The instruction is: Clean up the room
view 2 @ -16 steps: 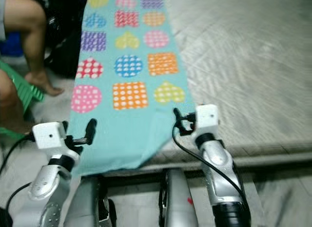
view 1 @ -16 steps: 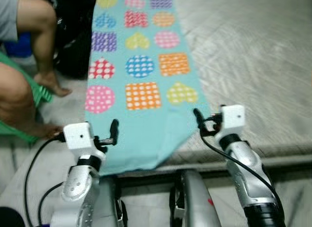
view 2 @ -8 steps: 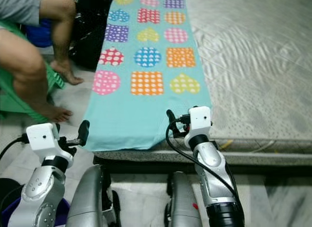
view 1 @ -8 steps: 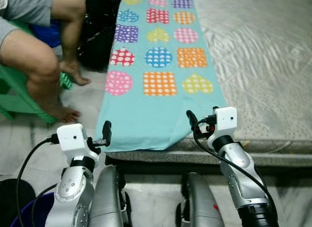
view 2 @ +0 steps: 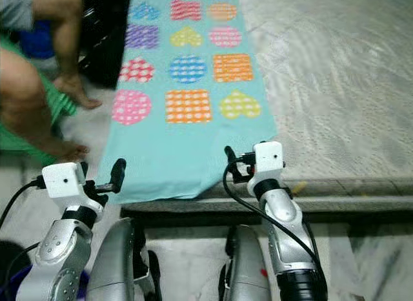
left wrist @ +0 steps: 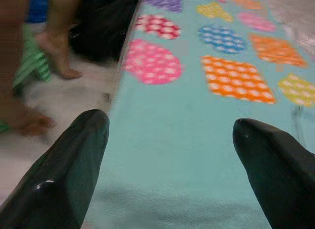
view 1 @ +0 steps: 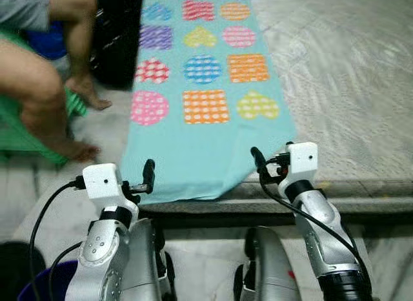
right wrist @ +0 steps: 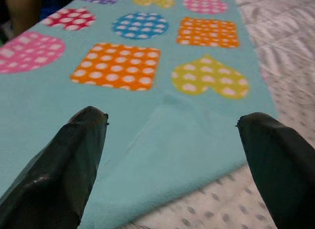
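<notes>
The tidying looks barely begun: the grey mattress (view 1: 348,68) carries a teal blanket (view 1: 206,139) with dotted hearts, circles and squares, lying flat along its left side and not yet gathered, its near hem hanging over the front edge. A person's legs (view 1: 45,88) sit far left by a green stool (view 1: 13,130). The left gripper (left wrist: 170,165), fingers spread wide and empty, hovers just short of the hem's left end; the right gripper (right wrist: 172,160), equally wide and empty, hovers at the near right corner.
</notes>
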`<state>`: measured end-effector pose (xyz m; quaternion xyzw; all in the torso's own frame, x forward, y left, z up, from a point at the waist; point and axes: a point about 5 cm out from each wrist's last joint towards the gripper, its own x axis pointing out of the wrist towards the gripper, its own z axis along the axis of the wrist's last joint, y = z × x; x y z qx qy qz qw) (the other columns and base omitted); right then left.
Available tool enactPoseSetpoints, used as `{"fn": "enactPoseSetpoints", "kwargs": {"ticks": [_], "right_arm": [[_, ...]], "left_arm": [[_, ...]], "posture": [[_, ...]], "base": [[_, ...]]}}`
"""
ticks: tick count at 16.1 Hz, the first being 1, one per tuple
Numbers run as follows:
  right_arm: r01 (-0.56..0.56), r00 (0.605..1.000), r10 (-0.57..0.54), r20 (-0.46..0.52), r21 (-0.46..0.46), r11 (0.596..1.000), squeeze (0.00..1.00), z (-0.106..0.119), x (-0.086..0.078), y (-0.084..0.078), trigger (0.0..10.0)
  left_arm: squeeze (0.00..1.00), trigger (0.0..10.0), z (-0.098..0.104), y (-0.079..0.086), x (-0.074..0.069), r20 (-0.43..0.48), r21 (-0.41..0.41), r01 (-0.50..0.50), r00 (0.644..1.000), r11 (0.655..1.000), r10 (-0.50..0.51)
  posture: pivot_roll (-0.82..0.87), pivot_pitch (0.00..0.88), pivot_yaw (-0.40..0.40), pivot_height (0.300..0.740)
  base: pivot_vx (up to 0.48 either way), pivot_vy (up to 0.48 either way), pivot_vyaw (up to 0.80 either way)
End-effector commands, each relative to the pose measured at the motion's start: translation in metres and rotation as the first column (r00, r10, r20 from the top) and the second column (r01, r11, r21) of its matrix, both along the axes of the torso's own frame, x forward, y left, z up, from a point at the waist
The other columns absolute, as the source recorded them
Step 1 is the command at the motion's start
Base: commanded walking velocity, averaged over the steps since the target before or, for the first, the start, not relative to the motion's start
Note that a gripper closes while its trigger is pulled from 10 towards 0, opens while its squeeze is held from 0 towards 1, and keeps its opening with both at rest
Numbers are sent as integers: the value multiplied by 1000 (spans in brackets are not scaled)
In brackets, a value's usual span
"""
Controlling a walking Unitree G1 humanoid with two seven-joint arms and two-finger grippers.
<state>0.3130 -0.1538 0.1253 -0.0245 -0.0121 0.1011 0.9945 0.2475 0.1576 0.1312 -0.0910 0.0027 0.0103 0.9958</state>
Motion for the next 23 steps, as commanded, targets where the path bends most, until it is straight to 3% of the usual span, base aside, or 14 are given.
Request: {"fn": "enactPoseSetpoints", "kwargs": {"ticks": [1, 6, 11, 17, 21, 23], "right_arm": [[-10, 1000, 10, -1, 6, 1000, 0, -1, -3, 3, 10000], [8, 1000, -8, -10, 32, 999, 0, -2, -4, 4, 10000], [8, 1000, -7, -14, 51, 999, 0, 1, 7, 12, 10000], [-47, 999, 47, 3, 74, 996, 0, 10, 32, 40, 10000], [-18, 1000, 19, -8, 94, 995, 0, 12, 52, 55, 10000], [22, 1000, -21, -13, 62, 998, 0, 14, 61, 64, 10000]], "left_arm": [[0, 10000, -1, 3, -5, -9, 6, -13, 1000, 1000, 13], [0, 10000, -2, 3, -14, -27, 3, -13, 1000, 1000, 13], [0, 10000, 3, 6, -30, -44, 15, -24, 999, 1000, 24], [0, 10000, 10, 7, -48, -77, 22, -41, 996, 999, 42], [0, 10000, 15, 8, -61, -107, 27, -50, 993, 998, 52], [0, 10000, 16, 9, -67, -124, 30, -53, 991, 998, 56]], "posture": [[-12, 283, -13, 587], [7, 320, -13, 587], [81, 366, -16, 587], [143, 429, -13, 587], [189, 463, -9, 587], [208, 481, -4, 587]], "base": [[0, 0, 625], [0, 0, 0], [0, 0, 0], [0, 0, 0], [0, 0, 0], [0, 0, 0]]}}
